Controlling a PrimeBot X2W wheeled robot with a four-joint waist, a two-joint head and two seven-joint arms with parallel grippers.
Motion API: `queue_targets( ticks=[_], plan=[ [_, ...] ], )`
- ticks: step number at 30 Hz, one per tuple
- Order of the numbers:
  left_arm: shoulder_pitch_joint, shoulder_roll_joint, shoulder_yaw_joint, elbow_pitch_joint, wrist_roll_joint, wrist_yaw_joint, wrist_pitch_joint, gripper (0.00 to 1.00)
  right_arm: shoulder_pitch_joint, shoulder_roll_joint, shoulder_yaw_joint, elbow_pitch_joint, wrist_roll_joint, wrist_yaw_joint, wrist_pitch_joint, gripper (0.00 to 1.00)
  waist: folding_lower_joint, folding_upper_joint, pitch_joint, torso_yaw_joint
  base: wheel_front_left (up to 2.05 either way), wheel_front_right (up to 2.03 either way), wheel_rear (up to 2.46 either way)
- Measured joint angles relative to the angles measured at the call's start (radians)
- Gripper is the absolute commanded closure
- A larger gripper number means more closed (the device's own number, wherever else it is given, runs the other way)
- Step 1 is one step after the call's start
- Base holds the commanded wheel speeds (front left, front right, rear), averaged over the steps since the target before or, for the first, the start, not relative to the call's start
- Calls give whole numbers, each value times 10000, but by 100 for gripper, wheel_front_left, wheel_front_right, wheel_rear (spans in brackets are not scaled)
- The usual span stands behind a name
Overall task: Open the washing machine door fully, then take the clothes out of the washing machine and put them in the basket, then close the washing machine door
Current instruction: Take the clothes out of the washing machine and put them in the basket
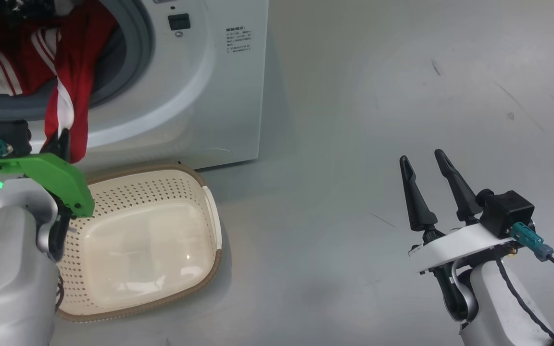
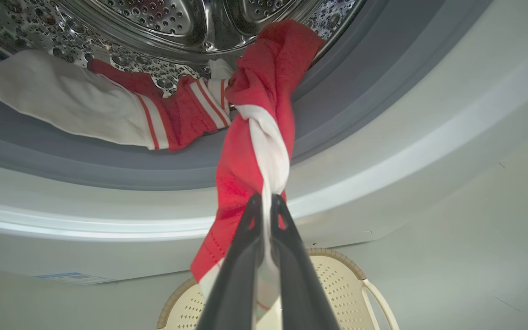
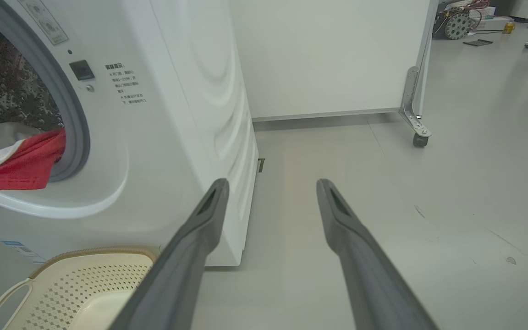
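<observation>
In the head view, my left fingers (image 1: 63, 144) are pinched shut on the hanging end of a red garment (image 1: 72, 72) with white trim. It trails out of the washing machine (image 1: 209, 96) mouth and down over the front rim. The basket (image 1: 128, 192) sits on the floor just below it, against the machine's front. My right fingers (image 1: 452, 182) are spread wide over the bare floor (image 1: 354, 120), touching nothing.

In the left wrist view, my left fingers (image 2: 250, 224) are clamped together with twisted red and white cloth of the red garment (image 2: 255, 114) between them. More clothes (image 2: 108, 110) lie on the grey gasket (image 2: 360, 82) below the steel drum (image 2: 177, 18). The basket (image 2: 337, 284) shows behind my fingers.

In the right wrist view, my right fingers (image 3: 200, 224) stand apart and empty, beside the washing machine (image 3: 190, 114) corner, with the basket (image 3: 85, 279) at the lower left.
</observation>
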Motion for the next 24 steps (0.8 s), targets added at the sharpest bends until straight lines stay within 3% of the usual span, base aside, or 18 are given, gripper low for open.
queue_targets(
  ticks=[19,24],
  plan=[
    [2920,-326,-1243,-65,-301,-48,-537,100,746,4,-50,374,0,75,2,0,0,0,-1594,893,0,0,0],
    [3205,-318,-1193,-201,-418,-50,-757,100,812,6,-31,405,2,77,0,0,0,0,-1797,998,0,0,0]
  ],
)
